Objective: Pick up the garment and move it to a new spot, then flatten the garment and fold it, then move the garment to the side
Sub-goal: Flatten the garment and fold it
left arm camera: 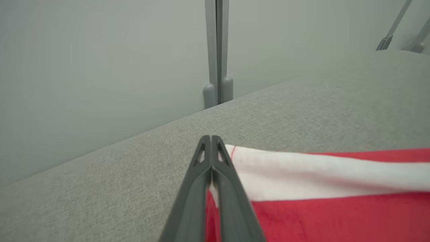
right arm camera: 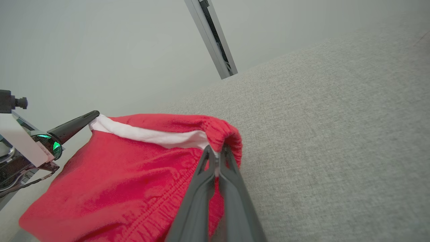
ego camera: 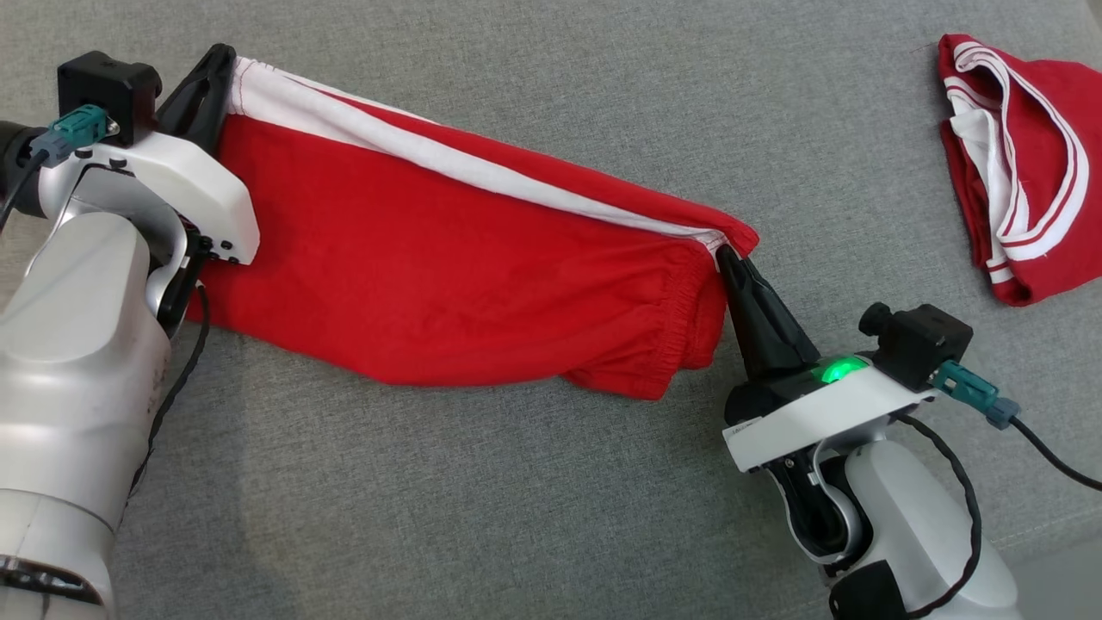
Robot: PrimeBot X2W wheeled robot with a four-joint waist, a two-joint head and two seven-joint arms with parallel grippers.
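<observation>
left gripper (ego camera: 215, 65) and right gripper (ego camera: 727, 256) pinched opposite ends of the garment (ego camera: 430, 267). upper right, head view: a second garment (ego camera: 1033, 164) lay.

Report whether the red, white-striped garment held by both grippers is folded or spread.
Folded in half, not spread: the red white-striped garment stretches taut between the left gripper and right gripper, each shut on one end.

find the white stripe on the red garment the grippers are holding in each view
Head view: the white stripe runs along the upper edge of the red garment, from upper left to centre right.
Left wrist view: the stripe runs from centre to the right edge.
Right wrist view: the stripe is a thin band left of centre.
Shared landmark: the left gripper, pinching the stripe's end.
</observation>
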